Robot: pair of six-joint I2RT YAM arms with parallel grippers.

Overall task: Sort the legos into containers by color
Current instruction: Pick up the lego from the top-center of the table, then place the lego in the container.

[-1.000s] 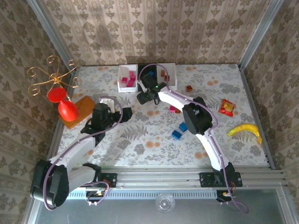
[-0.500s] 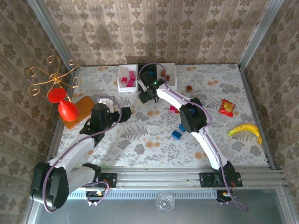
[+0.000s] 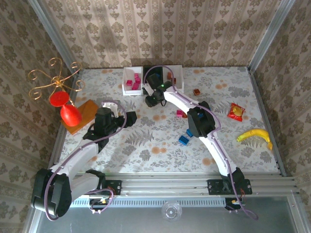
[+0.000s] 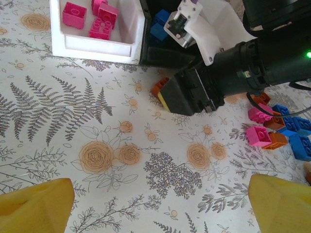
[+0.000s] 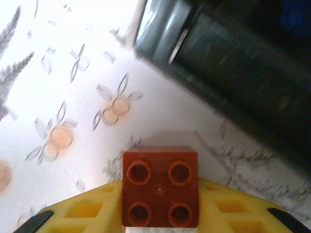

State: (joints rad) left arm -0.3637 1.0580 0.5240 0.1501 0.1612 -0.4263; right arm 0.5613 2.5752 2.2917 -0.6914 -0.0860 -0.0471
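My right gripper (image 5: 160, 213) is shut on a reddish-brown lego (image 5: 160, 187), its yellow fingers (image 5: 82, 211) on either side, just in front of the black container (image 5: 233, 73). From above, that gripper (image 3: 154, 99) sits low near the table's back. Pink legos (image 4: 102, 26) lie in the left white container (image 4: 97, 46), and blue ones (image 4: 158, 29) in the black container (image 4: 160, 53). The other white container (image 3: 176, 77) stands to the right. My left gripper (image 4: 158, 208) hangs open over bare cloth, nothing between its fingertips (image 4: 34, 204). Loose pink (image 4: 257, 136), blue (image 4: 296, 141) and orange (image 4: 277, 141) legos lie to the right.
A banana (image 3: 253, 135) and a snack packet (image 3: 236, 111) lie at the right side. A red cup (image 3: 69, 114) on an orange block (image 3: 85, 112) and a gold wire stand (image 3: 53, 80) occupy the left. One brown lego (image 3: 196, 91) sits alone at the back right.
The right gripper's jaws have closed onto the reddish-brown lego after shifting slightly right. The left arm has stayed where it was.
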